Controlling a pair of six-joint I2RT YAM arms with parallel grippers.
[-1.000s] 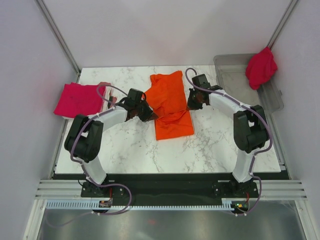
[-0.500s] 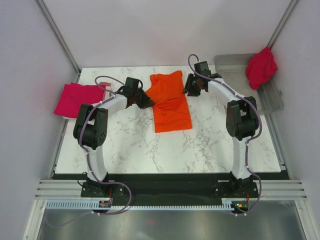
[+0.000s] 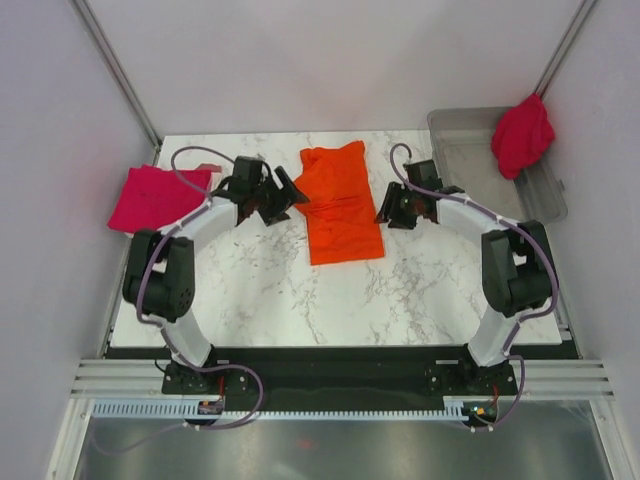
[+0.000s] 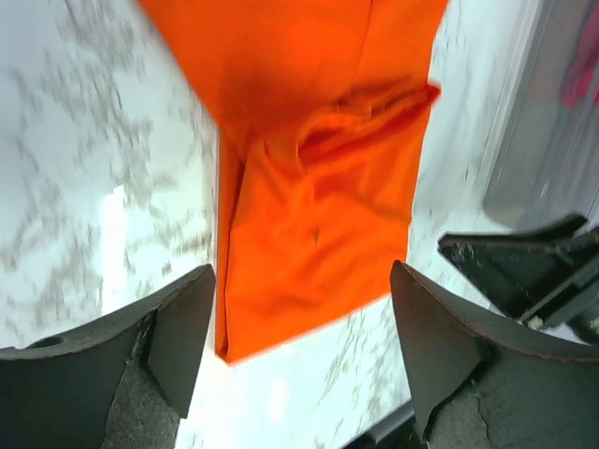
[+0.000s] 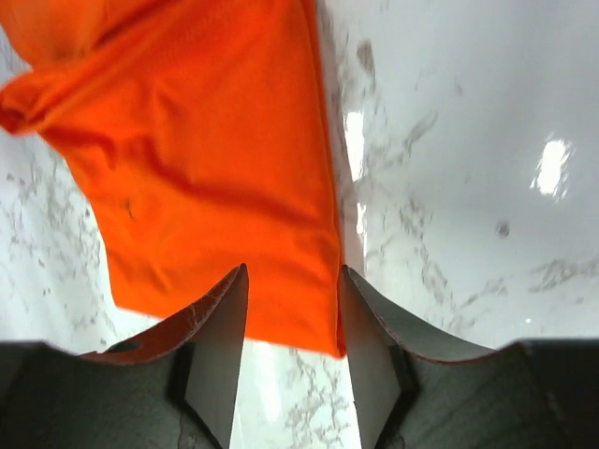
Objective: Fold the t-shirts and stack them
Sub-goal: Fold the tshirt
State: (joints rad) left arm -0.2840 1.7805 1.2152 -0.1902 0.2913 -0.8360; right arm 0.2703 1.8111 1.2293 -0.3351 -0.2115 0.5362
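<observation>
Orange t-shirt (image 3: 340, 205) folded on counter (image 3: 420, 290), L end effector (image 3: 289, 197) spread wide beside it, R end effector (image 3: 388, 212) spread opp. side, neither pinching cloth

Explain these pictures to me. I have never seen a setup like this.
Two robot arms stand at the near edge of a marble table. The wide picture looks down from above; the two close-ups come from cameras on the wrists, each showing its own dark fingers. A folded orange t-shirt lies in the middle, a crimson t-shirt at the left edge, another crimson shirt drapes over a clear bin. The left gripper and right gripper hover open beside the orange t-shirt, holding nothing.
</observation>
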